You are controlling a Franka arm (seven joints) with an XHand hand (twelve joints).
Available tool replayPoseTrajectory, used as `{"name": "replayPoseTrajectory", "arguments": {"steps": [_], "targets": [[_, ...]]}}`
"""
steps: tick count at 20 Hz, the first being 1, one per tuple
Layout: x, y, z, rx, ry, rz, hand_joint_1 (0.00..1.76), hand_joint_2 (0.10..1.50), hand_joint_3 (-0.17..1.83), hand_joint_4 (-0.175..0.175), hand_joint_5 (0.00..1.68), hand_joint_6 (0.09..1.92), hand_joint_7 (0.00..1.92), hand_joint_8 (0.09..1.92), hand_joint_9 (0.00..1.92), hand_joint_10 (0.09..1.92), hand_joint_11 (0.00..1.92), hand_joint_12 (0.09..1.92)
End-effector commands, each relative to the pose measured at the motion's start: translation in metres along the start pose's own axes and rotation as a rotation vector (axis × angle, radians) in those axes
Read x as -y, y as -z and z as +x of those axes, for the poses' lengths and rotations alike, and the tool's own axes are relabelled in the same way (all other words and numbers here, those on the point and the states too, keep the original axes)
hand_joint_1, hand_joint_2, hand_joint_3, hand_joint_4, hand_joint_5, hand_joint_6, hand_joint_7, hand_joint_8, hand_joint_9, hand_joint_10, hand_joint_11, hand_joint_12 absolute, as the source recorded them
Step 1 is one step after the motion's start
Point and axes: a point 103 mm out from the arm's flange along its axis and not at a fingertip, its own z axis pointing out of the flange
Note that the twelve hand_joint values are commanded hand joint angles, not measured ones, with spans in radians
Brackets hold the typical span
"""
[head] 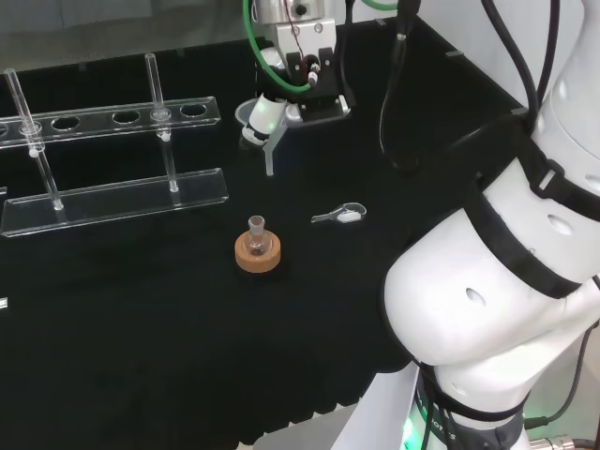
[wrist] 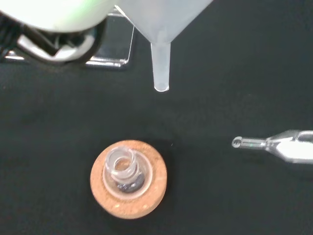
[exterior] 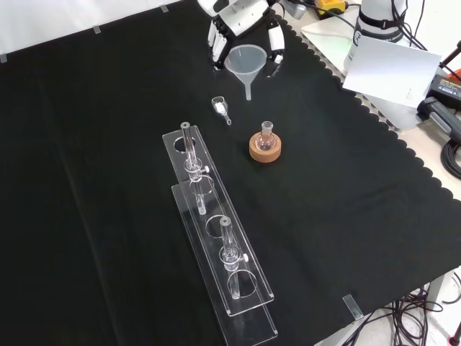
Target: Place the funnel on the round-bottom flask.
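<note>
A small clear round-bottom flask stands upright on a cork ring in the middle of the cloth. The hand hangs above the bench, its fingers curled round the rim of a translucent white funnel. The funnel's stem points down, well above the cloth and off to one side of the flask's neck, as the wrist view shows.
A small clear glass piece with a bulb lies on the cloth near the flask. A clear plastic rack with glass tubes stands at the left of the head view.
</note>
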Motion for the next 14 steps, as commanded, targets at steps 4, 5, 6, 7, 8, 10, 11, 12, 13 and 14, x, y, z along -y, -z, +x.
{"name": "replayPoseTrajectory", "arguments": {"steps": [4,5,6,7,8,10,11,12,13,14], "targets": [[0.004,-0.031,0.010,-0.055,0.010,0.034,1.07,0.52,0.90,-0.144,0.62,0.71,0.99,0.72,1.24,0.25,0.82,1.06],[0.005,-0.034,0.012,-0.058,0.012,0.038,1.07,0.52,0.90,-0.144,0.62,0.71,0.99,0.72,1.24,0.25,0.82,1.06],[0.005,-0.036,0.014,-0.057,0.014,0.042,1.07,0.52,0.90,-0.144,0.62,0.71,0.99,0.72,1.24,0.25,0.82,1.05],[0.006,-0.039,0.016,-0.061,0.020,0.048,1.07,0.52,0.90,-0.144,0.62,0.72,0.99,0.72,1.24,0.25,0.82,1.05],[0.006,-0.043,0.020,-0.063,0.026,0.054,1.07,0.52,0.90,-0.145,0.62,0.72,0.99,0.72,1.24,0.25,0.82,1.05],[0.004,-0.051,0.024,-0.075,0.028,0.075,1.07,0.52,0.90,-0.145,0.61,0.72,0.99,0.72,1.24,0.25,0.82,1.05],[0.001,-0.056,0.025,-0.084,0.022,0.088,1.07,0.52,0.90,-0.145,0.61,0.72,0.99,0.72,1.24,0.25,0.82,1.05],[-0.001,-0.060,0.026,-0.091,0.015,0.095,1.07,0.53,0.90,-0.145,0.61,0.72,0.99,0.72,1.24,0.25,0.82,1.05],[-0.004,-0.064,0.026,-0.095,0.010,0.099,1.07,0.53,0.90,-0.145,0.61,0.72,0.99,0.72,1.24,0.25,0.82,1.05],[-0.005,-0.066,0.027,-0.097,0.006,0.101,1.07,0.53,0.90,-0.145,0.61,0.72,0.99,0.72,1.24,0.25,0.82,1.05]]}}
